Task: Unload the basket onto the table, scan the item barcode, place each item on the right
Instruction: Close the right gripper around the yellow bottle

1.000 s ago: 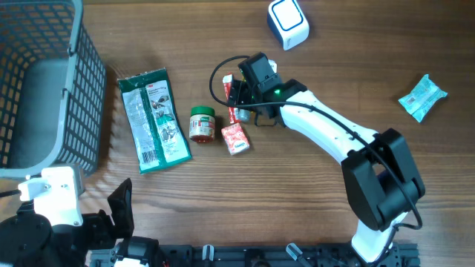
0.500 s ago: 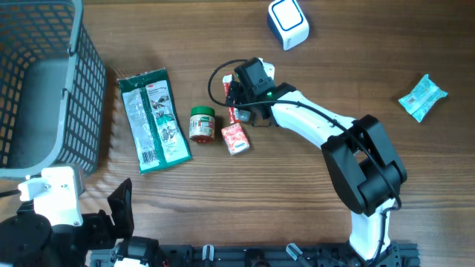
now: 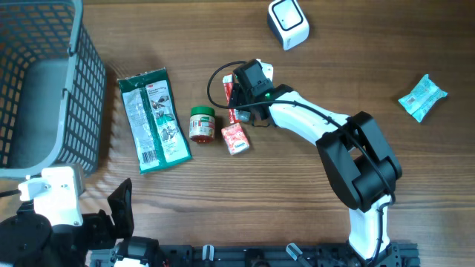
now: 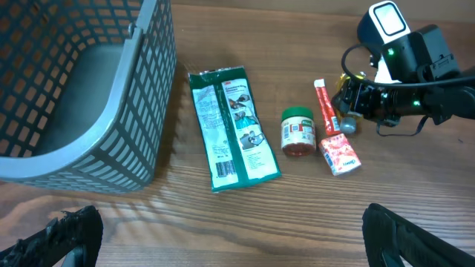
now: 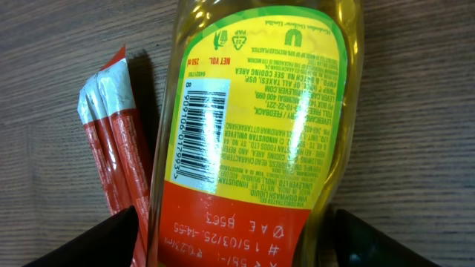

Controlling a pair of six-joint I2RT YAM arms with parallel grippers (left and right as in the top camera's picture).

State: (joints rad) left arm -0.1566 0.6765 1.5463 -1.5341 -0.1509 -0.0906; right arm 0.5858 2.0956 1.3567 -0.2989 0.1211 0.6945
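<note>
The right gripper (image 5: 237,239) has its jaws apart astride the bottle (image 5: 252,111) at mid-desk, gripping nothing yet, so it should close squarely and keep the barcode (image 5: 204,130) bare for the scanner (image 3: 288,22); the left gripper (image 4: 239,241) gapes empty.

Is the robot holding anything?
Hard to tell. The right gripper has its jaws either side of the bottle at the label's red end, but a grip isn't clear. The left gripper holds nothing.

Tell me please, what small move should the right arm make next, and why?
Probably close the right pincer on the yellow bottle. Its fingers stand on either side of the bottle, which lies on the table beside a red sachet, and do not seem to grip it yet. The bottle's barcode faces up.
</note>
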